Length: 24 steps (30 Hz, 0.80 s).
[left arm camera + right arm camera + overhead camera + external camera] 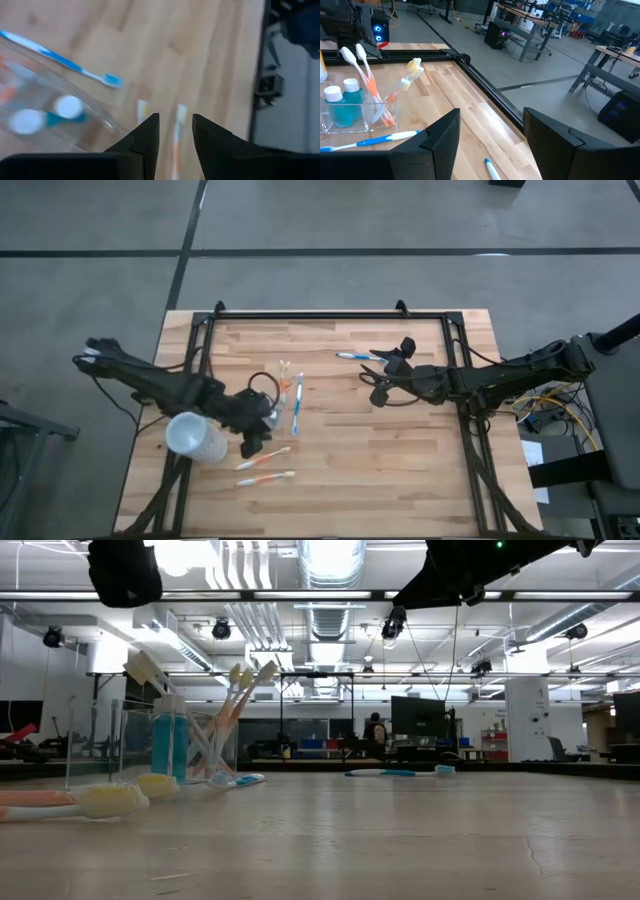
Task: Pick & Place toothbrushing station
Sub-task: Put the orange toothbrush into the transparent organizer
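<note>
Both your tools hang spread and empty over the bench (400, 470).
Left tool (175, 132) hovers beside the clear tumbler (355, 112), which stands upright holding orange-handled brushes (375, 92) and blue tubes (169, 745); your right tool (490, 135) sits well apart, near a blue toothbrush (358, 356) lying flat.

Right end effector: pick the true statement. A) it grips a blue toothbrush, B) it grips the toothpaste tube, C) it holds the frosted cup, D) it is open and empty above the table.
D: in its wrist view the right end effector has its fingers spread with nothing held between them, and a blue toothbrush lies loose on the wood.
</note>
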### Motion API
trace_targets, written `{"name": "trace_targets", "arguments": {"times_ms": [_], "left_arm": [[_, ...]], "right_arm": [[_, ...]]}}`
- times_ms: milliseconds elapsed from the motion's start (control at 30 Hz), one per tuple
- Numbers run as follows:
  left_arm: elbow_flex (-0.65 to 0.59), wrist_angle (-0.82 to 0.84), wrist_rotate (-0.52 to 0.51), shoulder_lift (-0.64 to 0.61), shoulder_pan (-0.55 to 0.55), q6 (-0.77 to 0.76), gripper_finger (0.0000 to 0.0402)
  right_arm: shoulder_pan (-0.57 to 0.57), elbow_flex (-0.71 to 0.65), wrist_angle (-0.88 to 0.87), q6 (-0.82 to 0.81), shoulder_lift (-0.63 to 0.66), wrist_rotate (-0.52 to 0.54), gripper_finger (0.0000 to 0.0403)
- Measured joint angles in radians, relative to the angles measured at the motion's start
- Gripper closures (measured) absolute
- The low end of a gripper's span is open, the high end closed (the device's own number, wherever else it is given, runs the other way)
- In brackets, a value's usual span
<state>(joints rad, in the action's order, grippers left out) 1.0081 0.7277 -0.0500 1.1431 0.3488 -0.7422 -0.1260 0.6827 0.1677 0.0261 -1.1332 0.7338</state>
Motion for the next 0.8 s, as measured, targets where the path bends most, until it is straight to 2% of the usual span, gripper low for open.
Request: {"name": "trace_targets", "arguments": {"times_ms": [167,233,500,633,800], "left_arm": [[0.081,0.105,0.213,0.121,-0.086,0.019,0.0282],[0.120,0.141,0.260,0.171,-0.111,0.064,0.0282],[0.294,0.177,0.269,0.360,-0.140,0.246,0.0282],[0.377,0.273,0.268,0.441,-0.138,0.390,0.0282],[0.424,0.344,0.229,0.496,-0.138,0.348,0.0282]], "right_arm": [[0.000,0.000,0.000,0.000,0.000,0.000,0.0193],[0.000,0.000,0.000,0.000,0.000,0.000,0.0193],[0.000,0.000,0.000,0.000,0.000,0.000,0.0193],[0.000,0.000,0.000,0.000,0.000,0.000,0.0193],[0.000,0.000,0.001,0.000,0.000,0.000,0.0193]]}}
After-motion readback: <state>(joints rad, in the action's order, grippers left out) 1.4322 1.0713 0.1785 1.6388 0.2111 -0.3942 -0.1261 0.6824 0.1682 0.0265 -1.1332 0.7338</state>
